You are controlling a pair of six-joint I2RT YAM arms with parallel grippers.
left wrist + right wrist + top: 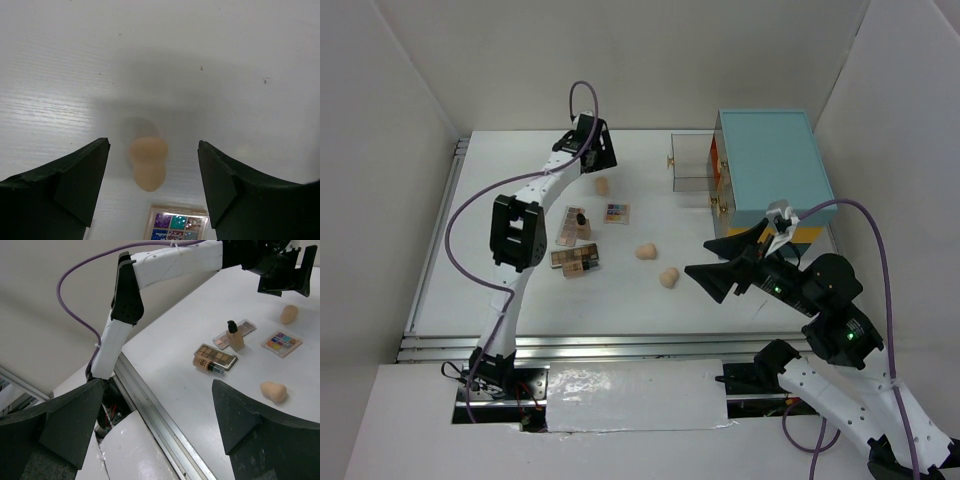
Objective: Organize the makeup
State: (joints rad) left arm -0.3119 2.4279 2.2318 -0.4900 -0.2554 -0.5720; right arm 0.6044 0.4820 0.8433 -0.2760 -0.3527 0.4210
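Observation:
A peach sponge point(602, 186) lies on the white table just below my open, empty left gripper point(595, 160). In the left wrist view the sponge point(148, 162) sits between the fingers, a little left of centre, with the gripper point(153, 146) above it. A colourful eyeshadow palette point(616, 213) lies just in front of it. A black-capped foundation bottle point(582, 222) stands beside a pink palette point(570, 228). A brown palette point(577, 259) with a beige tube point(209, 366) beside it lies nearer. Two more sponges point(645, 252) point(668, 277) lie mid-table. My right gripper point(697, 256) is open and empty, raised right of them.
A big teal case point(770, 165) stands at the back right with a clear drawer point(692, 165) pulled out to its left. An aluminium rail point(165, 415) runs along the table's near edge. White walls enclose the table on three sides.

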